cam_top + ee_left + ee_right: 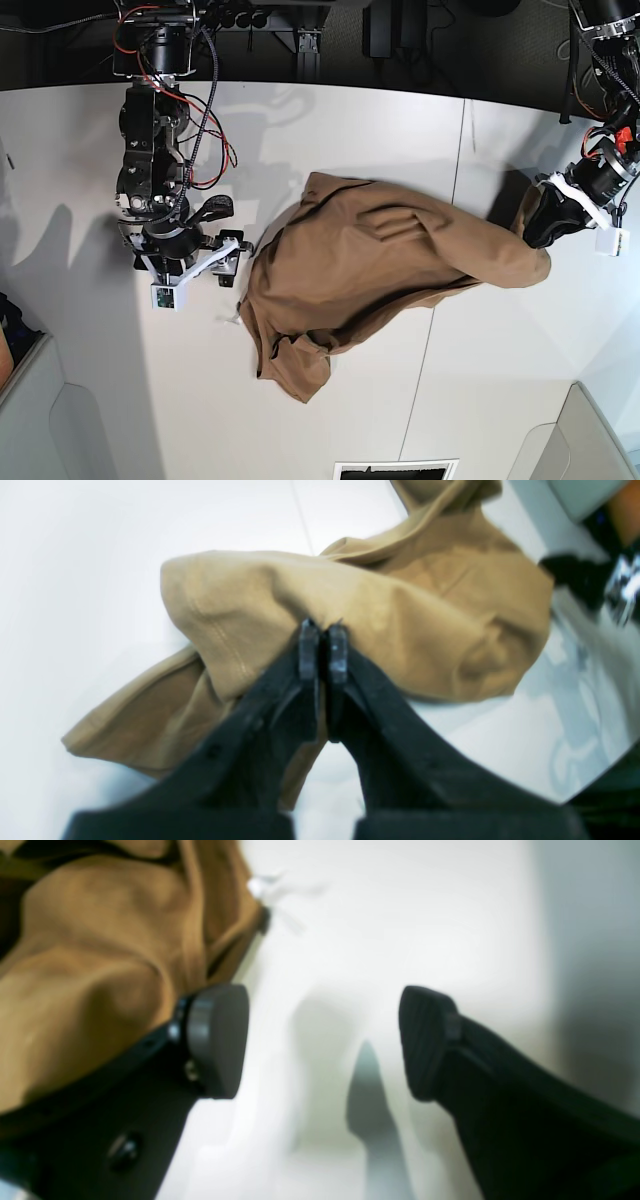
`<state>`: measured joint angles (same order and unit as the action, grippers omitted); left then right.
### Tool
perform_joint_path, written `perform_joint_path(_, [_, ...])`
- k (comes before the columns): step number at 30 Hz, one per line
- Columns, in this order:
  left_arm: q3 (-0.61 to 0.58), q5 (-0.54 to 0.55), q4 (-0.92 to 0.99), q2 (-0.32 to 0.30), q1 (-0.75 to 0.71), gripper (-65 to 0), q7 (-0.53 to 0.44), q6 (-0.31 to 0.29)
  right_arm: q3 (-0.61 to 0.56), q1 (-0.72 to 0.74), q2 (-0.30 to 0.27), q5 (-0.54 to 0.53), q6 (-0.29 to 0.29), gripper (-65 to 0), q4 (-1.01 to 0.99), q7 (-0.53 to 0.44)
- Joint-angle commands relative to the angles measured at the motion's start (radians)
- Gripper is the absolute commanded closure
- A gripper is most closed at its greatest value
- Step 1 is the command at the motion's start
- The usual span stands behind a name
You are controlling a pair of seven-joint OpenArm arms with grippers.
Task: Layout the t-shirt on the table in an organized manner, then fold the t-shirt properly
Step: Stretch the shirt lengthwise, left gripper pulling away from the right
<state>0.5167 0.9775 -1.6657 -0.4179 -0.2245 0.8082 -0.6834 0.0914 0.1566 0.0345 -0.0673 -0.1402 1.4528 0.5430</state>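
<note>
Left fingers (323,650) pinch t-shirt (370,260); right fingers (322,1040) spread, apparently empty, over white table (500,400).

Plain tan-brown t-shirt (370,255) — white table (500,400) with dark seam — black fingers (310,650).

No readable text, labels, brands, numbers or signs in any view. The t-shirt (370,260) is plain tan with no print. A small white tag (265,887) at its edge shows in the right wrist view, too blurred to read. The white surface (330,130) carries no markings, only a thin dark seam.
</note>
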Motion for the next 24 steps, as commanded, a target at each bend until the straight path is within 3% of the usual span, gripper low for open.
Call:
perform_joint_path(1, [0.021,0.027,-0.016,-0.018,0.008,0.0,-0.025,-0.015,-0.004,0.009,0.006,-0.030,-0.029,-45.1,0.017,-0.026])
perform_joint_path(6, [0.044,0.029,-0.016,-0.020,0.008,0.0,-0.024,-0.015,-0.044,-0.014,0.062,-0.112,-0.152,-45.1,0.017,-0.047])
perform_joint_path(9, [0.044,0.038,-0.016,-0.020,0.008,0.0,-0.024,-0.015,-0.097,-0.016,0.102,-0.101,-0.150,-45.1,0.010,-0.088])
perform_joint_path(15, [0.044,0.036,-0.016,-0.020,0.008,0.0,-0.021,-0.015,-0.146,-0.008,0.116,-0.008,-0.006,-45.0,-0.067,-0.155])
perform_joint_path(18, [0.044,0.036,-0.016,-0.020,0.008,0.0,-0.018,-0.015,-0.146,0.003,0.116,0.004,0.003,-44.0,-0.123,-0.158])
perform_joint_path(20, [0.044,0.036,-0.016,-0.020,0.008,0.0,-0.018,-0.015,-0.146,0.003,0.117,0.004,-0.018,-35.0,-0.145,-0.163])
perform_joint_path(24, [0.044,0.065,-0.016,-0.020,0.008,0.0,-0.018,-0.015,-0.146,0.006,0.116,0.013,-0.021,-3.2,-0.153,-0.201])
